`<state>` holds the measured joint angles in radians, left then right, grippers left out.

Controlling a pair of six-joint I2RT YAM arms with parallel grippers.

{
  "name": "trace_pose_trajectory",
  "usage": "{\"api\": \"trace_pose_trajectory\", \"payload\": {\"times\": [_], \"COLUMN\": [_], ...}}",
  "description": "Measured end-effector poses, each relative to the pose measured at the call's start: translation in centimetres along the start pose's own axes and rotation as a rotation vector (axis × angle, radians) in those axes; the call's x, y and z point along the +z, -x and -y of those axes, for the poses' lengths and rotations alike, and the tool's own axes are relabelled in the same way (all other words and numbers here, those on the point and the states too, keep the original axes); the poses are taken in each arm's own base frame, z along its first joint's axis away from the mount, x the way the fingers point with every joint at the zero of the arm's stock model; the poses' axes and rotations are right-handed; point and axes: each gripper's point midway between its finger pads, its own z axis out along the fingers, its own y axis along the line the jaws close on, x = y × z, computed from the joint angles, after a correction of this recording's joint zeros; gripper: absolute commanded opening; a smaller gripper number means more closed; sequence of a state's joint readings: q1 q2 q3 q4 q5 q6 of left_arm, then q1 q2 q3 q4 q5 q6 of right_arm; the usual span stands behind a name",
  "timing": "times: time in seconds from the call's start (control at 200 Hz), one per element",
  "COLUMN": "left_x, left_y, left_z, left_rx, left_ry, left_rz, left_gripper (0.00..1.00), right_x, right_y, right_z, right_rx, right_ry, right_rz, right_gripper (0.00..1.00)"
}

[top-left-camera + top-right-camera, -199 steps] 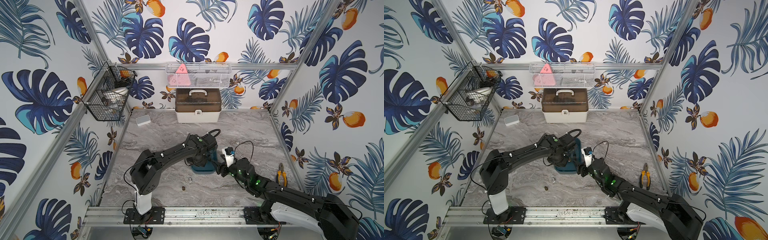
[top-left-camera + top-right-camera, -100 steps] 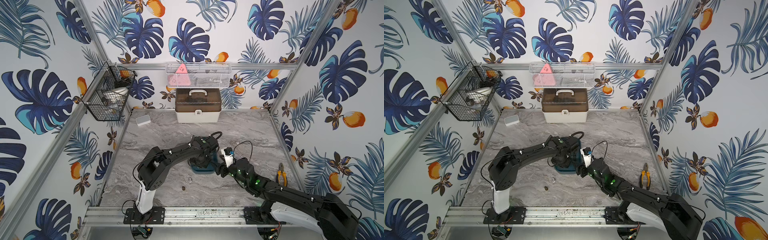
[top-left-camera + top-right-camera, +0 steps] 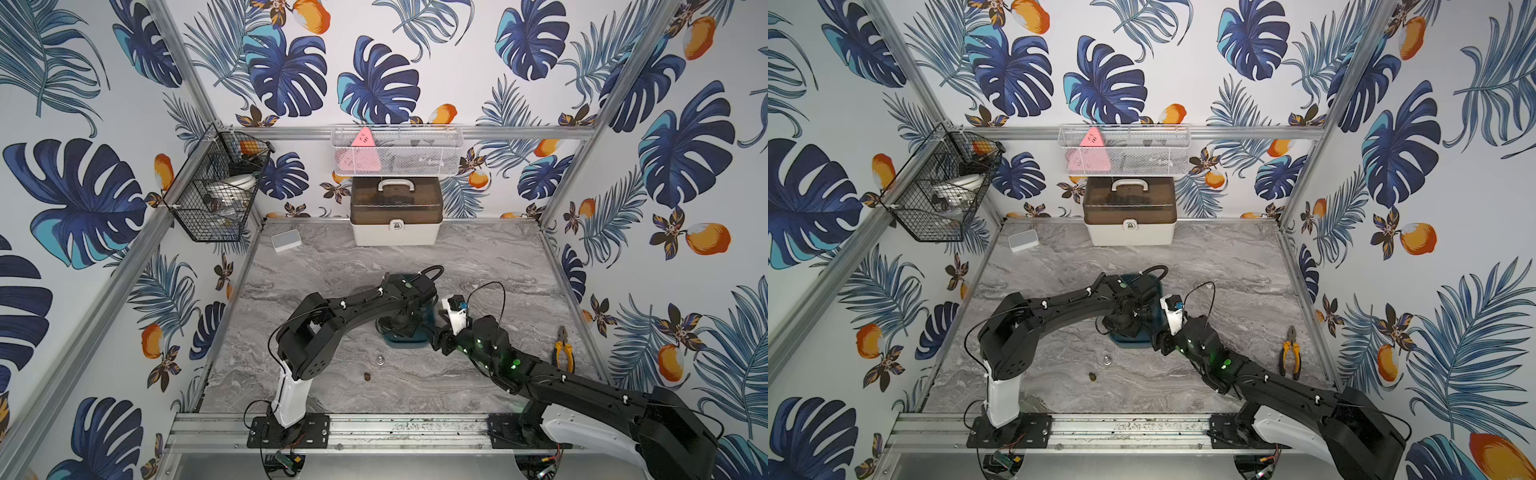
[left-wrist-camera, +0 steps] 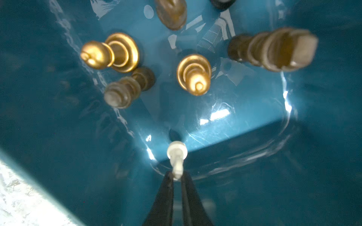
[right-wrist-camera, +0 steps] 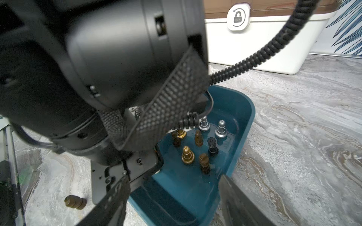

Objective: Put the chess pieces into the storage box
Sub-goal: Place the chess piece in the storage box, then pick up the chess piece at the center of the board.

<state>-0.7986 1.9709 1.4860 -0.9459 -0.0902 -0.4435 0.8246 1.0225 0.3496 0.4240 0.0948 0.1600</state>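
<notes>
Left gripper [image 4: 177, 174] around whitish chess piece [image 4: 176, 153]

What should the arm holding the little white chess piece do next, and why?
Probably open the left jaws: they pinch the whitish piece by its top, upright inside the storage box, its base seemingly at the floor and clear of the gold pieces.

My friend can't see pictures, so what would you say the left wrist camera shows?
The left end effector pinches a small whitish chess piece inside the teal storage box. Two gold pieces and some brown pieces stand beyond it.
</notes>
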Motion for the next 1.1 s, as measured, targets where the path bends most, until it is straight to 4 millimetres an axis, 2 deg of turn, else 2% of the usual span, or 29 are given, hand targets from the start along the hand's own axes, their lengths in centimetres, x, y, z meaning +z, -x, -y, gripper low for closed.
{"api": "trace_pose_trajectory", "payload": {"times": [0.13,0.51,0.61,0.696,0.876,0.986,1.101], "left_x": [0.0,-0.8,-2.1,-4.1,-8.2,-8.3,-7.7], "left_y": [0.1,0.6,1.1,1.7,1.8,0.9,0.5], "left_z": [-0.2,-0.3,-0.3,-0.3,-1.2,-2.3,-2.2], "left_rx": [0.0,-0.003,-0.007,-0.014,-0.036,-0.055,-0.052], "left_ry": [0.009,0.011,-0.002,-0.021,-0.061,-0.068,-0.08], "left_rz": [0.008,0.038,0.073,0.129,0.235,0.237,0.214], "left_gripper": [0.25,0.34,0.37,0.4,0.38,0.35,0.34], "right_x": [0.0,0.0,0.0,-0.1,-0.5,-0.5,0.1], "right_y": [0.0,0.0,0.0,0.0,0.6,0.7,-0.4], "right_z": [0.0,0.0,0.0,0.0,-0.1,-0.2,-0.1], "right_rx": [0.0,0.0,0.0,0.0,0.006,0.007,0.003], "right_ry": [0.0,0.0,0.0,0.0,0.003,0.01,0.004], "right_rz": [-0.001,0.0,0.0,0.001,0.016,0.023,-0.018], "right_gripper": [0.74,0.74,0.75,0.75,0.76,0.76,0.76]}}
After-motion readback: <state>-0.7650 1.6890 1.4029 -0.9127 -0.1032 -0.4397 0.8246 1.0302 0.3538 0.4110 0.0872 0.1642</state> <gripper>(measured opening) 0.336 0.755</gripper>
